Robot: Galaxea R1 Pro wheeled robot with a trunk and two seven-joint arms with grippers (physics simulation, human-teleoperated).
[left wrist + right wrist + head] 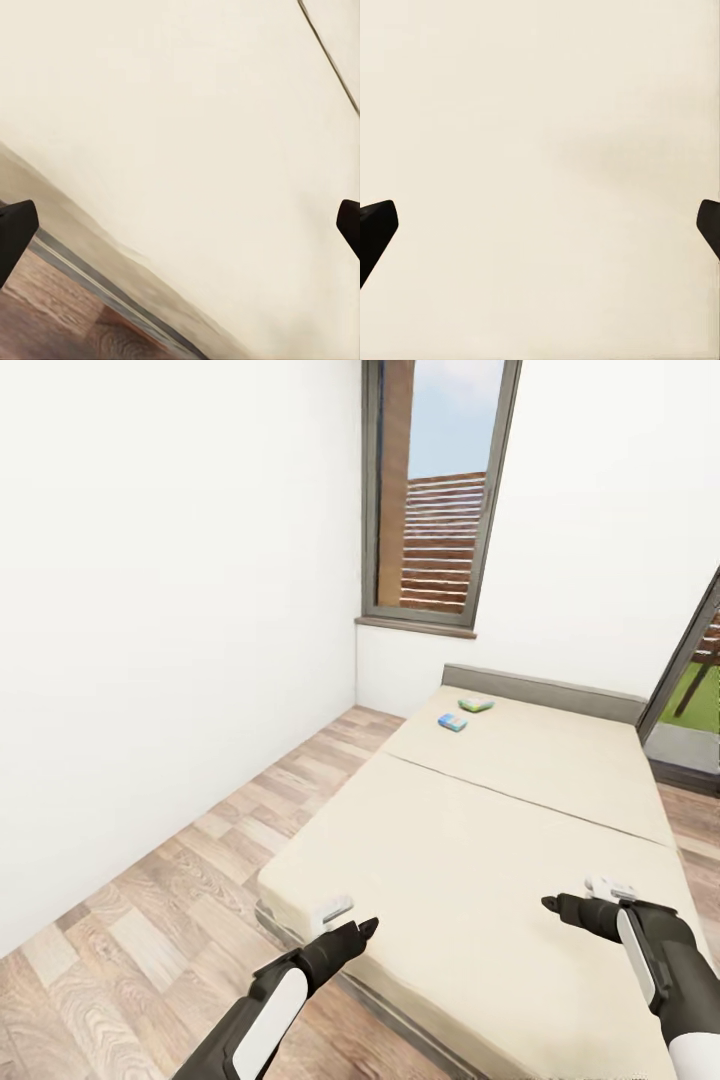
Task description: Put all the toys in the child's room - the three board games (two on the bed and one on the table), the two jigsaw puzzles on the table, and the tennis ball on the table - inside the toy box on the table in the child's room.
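Beige bed [520, 830] carries two board games [452, 722] near its far left corner, untouched. Left pincer [368, 928] and right pincer [548, 905] hover apart over the near edge, both empty; all collecting seems left.

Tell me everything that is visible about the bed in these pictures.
The bed is a low, wide one with a plain cream mattress, crossed by one thin seam, on a grey base with a low grey headboard at the far wall under the window. It stands on the wooden floor. Two small board games lie flat near the headboard, apart from each other. Both open tools hover over its near end.
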